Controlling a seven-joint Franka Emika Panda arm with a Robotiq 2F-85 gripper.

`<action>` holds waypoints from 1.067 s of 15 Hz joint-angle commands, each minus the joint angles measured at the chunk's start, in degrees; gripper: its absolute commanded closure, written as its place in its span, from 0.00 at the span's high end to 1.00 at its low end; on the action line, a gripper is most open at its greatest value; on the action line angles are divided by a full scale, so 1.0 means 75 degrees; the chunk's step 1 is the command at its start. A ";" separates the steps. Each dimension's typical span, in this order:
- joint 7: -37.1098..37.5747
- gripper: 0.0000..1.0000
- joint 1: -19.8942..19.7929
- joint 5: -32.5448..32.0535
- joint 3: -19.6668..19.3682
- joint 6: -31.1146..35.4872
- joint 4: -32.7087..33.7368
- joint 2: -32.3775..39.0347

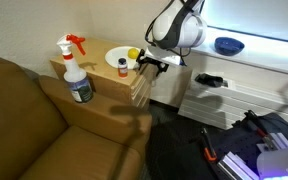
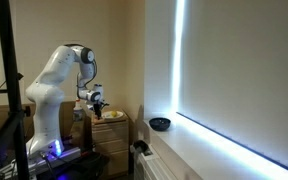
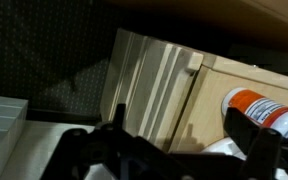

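**In an exterior view:** the Panda's gripper (image 1: 156,62) hangs just off the end edge of a pale wooden side table (image 1: 99,62), its fingers spread wide and clamped on nothing. A white plate (image 1: 117,52) sits nearest to it, at that same end of the top. On the plate, a yellow object (image 1: 133,53) lies on the side closest to the fingers, with a small container (image 1: 122,66) just beside it. A spray bottle (image 1: 76,70) stands upright on the arm of the brown couch (image 1: 24,110). A blue bowl (image 1: 228,45) rests well apart on the window sill (image 1: 259,58).

**In an exterior view:** the gripper (image 2: 97,100) hovers at the side table (image 2: 112,135), just beside the plate (image 2: 111,116). They do not touch.

**Wrist view:** two dark fingers (image 3: 112,125) stand apart over the side table (image 3: 159,80). An orange-and-white cylinder (image 3: 256,104) stands upright toward the view's right, partly hidden by the finger there. Its long axis only seems to slant down toward the right edge.
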 commanded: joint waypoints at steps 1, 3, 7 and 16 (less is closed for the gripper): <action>-0.0689 1.00 0.0298 0.0833 -0.0219 -0.0032 0.0146 0.0060; -0.0401 1.00 0.0869 0.0788 -0.0842 -0.0203 0.0326 0.0126; -0.0162 1.00 0.2156 0.0894 -0.2286 -0.0174 0.0768 0.0805; -0.1021 1.00 0.1246 0.1670 -0.1234 -0.0083 0.1153 0.1261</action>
